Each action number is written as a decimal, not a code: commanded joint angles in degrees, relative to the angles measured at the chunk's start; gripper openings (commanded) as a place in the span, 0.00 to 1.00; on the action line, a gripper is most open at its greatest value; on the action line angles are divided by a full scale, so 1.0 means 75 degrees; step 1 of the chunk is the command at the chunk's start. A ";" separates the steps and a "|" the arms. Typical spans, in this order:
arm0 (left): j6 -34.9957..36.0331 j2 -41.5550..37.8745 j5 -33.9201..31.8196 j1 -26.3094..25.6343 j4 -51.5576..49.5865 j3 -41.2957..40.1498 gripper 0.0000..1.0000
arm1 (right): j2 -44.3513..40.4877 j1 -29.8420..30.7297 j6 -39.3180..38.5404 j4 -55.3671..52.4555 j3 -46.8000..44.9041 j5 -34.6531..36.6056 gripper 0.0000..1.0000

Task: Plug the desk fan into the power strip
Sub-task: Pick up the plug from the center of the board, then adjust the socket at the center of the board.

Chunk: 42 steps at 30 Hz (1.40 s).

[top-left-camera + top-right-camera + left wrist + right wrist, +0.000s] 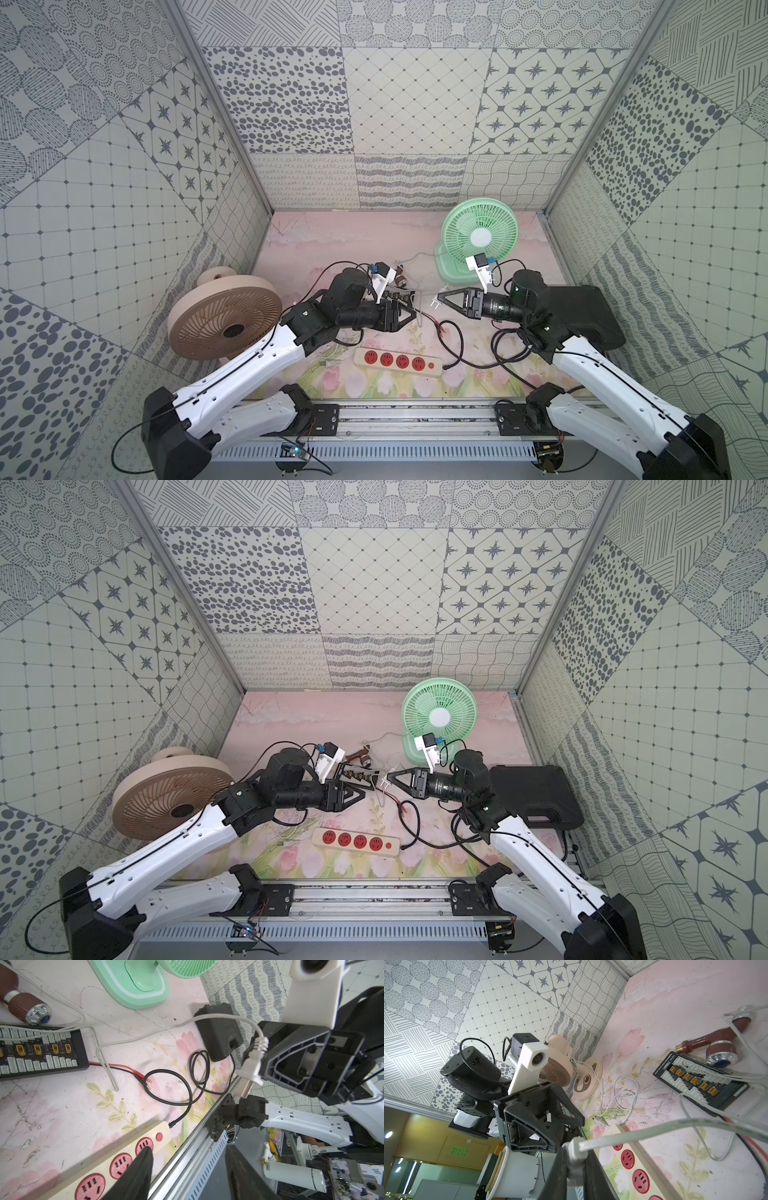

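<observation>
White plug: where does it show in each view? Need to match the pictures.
Top view: white plug at centre, prongs down, at the tips of the right gripper.
Top view: plug at centre again, same grip.
Left wrist: plug right of centre, pinched in the black gripper.
Right wrist: plug bottom centre, close up, cord running off right.
Shared landmark: power strip, in all four views.

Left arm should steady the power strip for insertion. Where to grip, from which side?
I'd take the power strip at the end opposite its red button and black cord, from above, jaws across its narrow width. It lies flat, sockets up; that end leaves the other sockets clear.
</observation>
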 commanded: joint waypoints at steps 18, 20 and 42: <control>-0.2818 -0.0645 -0.1500 -0.0303 -0.2164 -0.1770 0.84 | -0.0593 0.0027 -0.2114 -0.0677 -0.0585 0.1645 0.00; -0.3302 -0.1001 -0.1425 -0.0362 -0.2366 -0.2181 0.86 | -0.0499 0.0034 -0.2305 -0.0726 -0.0586 0.1643 0.00; -0.4075 0.1863 -0.1077 -0.0342 0.0768 -0.2688 0.99 | 0.0009 0.0559 -0.2605 -0.1483 -0.0241 0.2878 0.00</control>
